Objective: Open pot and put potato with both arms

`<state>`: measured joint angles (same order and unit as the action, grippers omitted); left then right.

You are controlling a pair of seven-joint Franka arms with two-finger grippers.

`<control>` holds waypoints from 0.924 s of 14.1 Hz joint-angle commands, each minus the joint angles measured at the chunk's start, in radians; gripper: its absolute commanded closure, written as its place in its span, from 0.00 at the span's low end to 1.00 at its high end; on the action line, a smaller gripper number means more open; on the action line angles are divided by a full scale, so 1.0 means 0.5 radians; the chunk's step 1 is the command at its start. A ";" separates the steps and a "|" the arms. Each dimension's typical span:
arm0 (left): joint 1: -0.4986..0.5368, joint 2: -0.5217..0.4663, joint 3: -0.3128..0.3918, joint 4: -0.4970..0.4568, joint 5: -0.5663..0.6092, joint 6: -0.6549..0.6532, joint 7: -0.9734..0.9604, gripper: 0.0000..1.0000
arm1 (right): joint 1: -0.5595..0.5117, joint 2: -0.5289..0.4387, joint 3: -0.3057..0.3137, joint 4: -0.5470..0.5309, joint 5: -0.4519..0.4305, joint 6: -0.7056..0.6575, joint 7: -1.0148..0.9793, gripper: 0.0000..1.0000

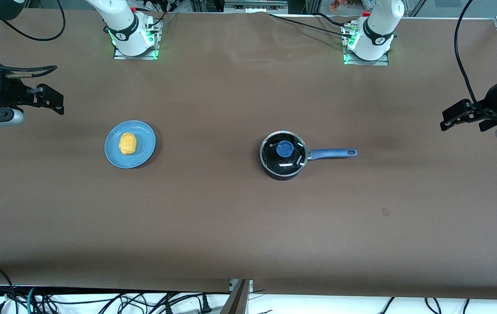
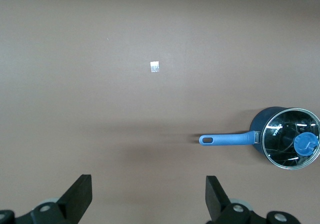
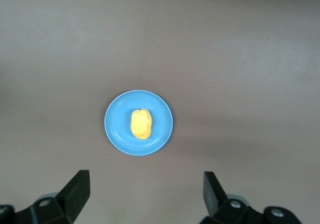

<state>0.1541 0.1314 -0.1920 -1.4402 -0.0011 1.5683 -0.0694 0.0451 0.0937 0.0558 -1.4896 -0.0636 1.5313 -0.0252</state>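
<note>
the pot (image 1: 283,156) sits lid on at mid surface, its blue handle (image 1: 332,153) pointing to 3 o'clock in the front view, toward the left arm's end. the potato (image 1: 127,143) lies on a blue plate (image 1: 113,152), well apart at the pot's 9 o'clock. nothing is gripped: the left gripper (image 1: 448,120) hangs over its end of the surface, the right gripper (image 1: 56,103) over the other end, both with jaws wide open.

first step, i judge, is the lid: come straight down on the blue knob (image 1: 284,149), close squarely, lift vertically so the pot does not drag.

count: one pot, one lid, one potato, one plate, two arms.
</note>
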 commanded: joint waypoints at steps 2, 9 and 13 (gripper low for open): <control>-0.008 0.016 -0.009 0.012 0.005 0.041 0.019 0.00 | 0.002 0.027 0.011 0.059 -0.005 -0.010 -0.002 0.00; -0.075 0.102 -0.030 0.009 0.011 0.060 0.016 0.00 | 0.002 0.027 0.011 0.059 -0.002 -0.010 -0.002 0.00; -0.094 0.411 -0.027 0.027 0.036 0.057 0.013 0.00 | 0.005 0.027 0.011 0.059 -0.002 -0.010 -0.002 0.00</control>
<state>0.1103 0.2448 -0.2081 -1.4540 -0.0009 1.5932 -0.0692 0.0470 0.0946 0.0576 -1.4888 -0.0635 1.5320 -0.0252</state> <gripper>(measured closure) 0.000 0.000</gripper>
